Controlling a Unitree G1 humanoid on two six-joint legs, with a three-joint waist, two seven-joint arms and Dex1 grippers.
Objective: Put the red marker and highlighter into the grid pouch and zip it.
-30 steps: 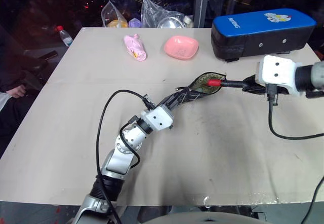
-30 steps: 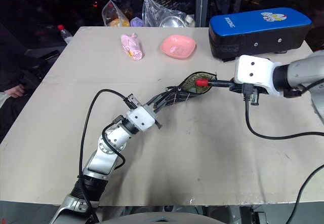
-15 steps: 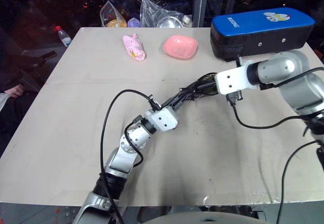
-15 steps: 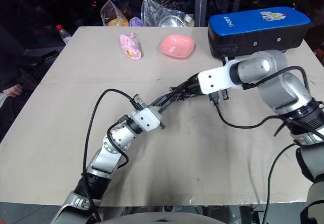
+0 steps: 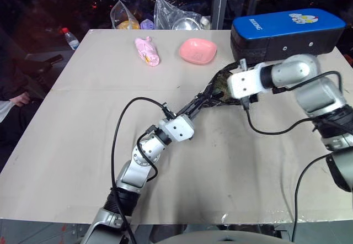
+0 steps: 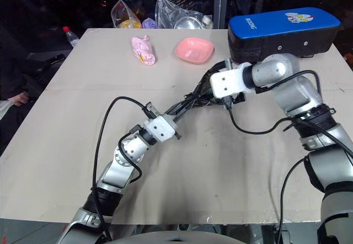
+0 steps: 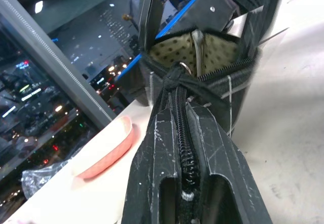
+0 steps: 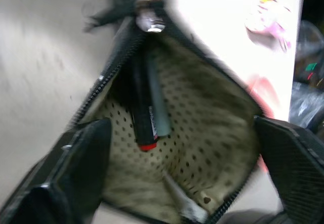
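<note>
The grid pouch point(image 5: 208, 96) is held up off the table, its mouth unzipped and gaping toward my right arm. My left gripper point(image 5: 191, 110) is shut on the pouch's closed end, with the zipper line running between its fingers point(image 7: 152, 183). My right gripper point(image 8: 182, 133) is open at the pouch's mouth, its two black fingers spread to either side of the opening. In the dotted lining lies the red marker point(image 8: 142, 120), dark-bodied with a red end. A pale greenish stick, the highlighter point(image 8: 158, 107), rests against it. Nothing is between the right fingers.
A big blue-topped black case point(image 5: 284, 31) stands just behind my right arm. A pink dish point(image 5: 197, 51), a pink wrapped item point(image 5: 147, 51) and plastic bags point(image 5: 165, 15) sit at the table's far edge. A person's hand point(image 5: 16, 97) rests off the left side.
My right gripper moved left to the pouch's mouth with the red marker, then opened. The marker now lies inside the pouch. The left gripper kept its hold.
</note>
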